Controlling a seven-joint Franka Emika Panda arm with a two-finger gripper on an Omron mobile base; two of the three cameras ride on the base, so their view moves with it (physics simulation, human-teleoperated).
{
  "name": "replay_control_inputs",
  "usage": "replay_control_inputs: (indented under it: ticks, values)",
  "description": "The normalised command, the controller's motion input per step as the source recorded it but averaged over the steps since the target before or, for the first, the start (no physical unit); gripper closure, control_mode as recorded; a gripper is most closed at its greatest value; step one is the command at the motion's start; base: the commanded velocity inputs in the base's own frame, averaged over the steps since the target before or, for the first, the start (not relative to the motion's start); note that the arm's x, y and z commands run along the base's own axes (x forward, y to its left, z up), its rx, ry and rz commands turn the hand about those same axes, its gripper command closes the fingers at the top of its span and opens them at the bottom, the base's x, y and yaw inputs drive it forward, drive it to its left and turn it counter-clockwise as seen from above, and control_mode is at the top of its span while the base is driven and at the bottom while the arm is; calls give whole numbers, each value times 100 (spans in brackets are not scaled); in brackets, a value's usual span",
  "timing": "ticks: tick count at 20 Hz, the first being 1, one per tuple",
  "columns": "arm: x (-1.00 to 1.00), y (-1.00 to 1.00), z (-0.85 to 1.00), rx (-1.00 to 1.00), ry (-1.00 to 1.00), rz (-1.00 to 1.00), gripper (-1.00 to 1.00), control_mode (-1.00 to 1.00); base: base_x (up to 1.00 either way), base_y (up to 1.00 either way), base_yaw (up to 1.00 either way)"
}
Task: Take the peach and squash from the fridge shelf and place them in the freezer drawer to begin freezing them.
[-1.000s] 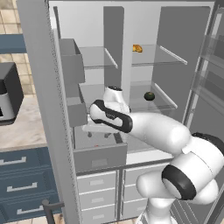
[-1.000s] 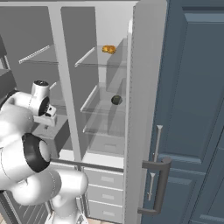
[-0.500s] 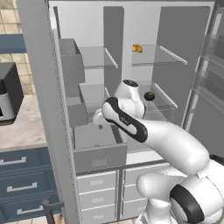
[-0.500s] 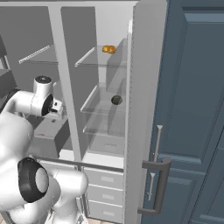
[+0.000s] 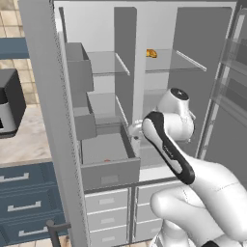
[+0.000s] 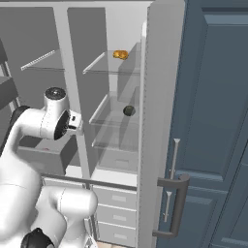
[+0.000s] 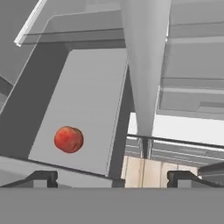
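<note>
The peach (image 7: pixel 68 139), small, round and red-orange, lies on the floor of the pulled-out grey freezer drawer (image 5: pixel 110 172); it also shows as a red spot (image 5: pixel 107 160) from the left base. My gripper (image 7: pixel 113 177) hangs above the drawer's right side by the fridge's middle post, open, with nothing between its fingers. In the left base view the gripper (image 5: pixel 133 130) points down and left from the white wrist. The dark green squash (image 6: pixel 129 110) rests on the glass middle shelf in the right compartment, right of my hand.
An orange-yellow lumpy item (image 5: pixel 151 53) sits on the top glass shelf. The grey middle post (image 7: pixel 144 65) stands close in front of the hand. Small light-grey drawers (image 5: pixel 107 217) lie below. The open fridge door (image 6: pixel 203 121) stands at the right.
The arm has swung right and up, from over the drawer's left part to beside the middle post. The peach stays in the drawer.
</note>
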Motion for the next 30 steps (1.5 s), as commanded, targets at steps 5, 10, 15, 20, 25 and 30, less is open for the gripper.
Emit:
replay_control_inputs:
  ticks: [5, 10, 15, 20, 25, 30]
  values:
    - [-10, -100, 43, -3, -7, -9, -100, -100, 0, 0, 0]
    - [1, -83, 15, -9, -13, -20, -100, -100, 0, 0, 0]
    - [29, -67, 17, -1, -5, -13, -100, -100, 0, 0, 0]
    - [56, -28, 22, 0, 0, -9, -100, -100, 0, 0, 0]
    - [78, 0, 7, 0, 0, -13, -100, -100, 0, 0, 0]
    - [66, -13, 0, 0, 1, -6, -100, -100, 0, 0, 0]
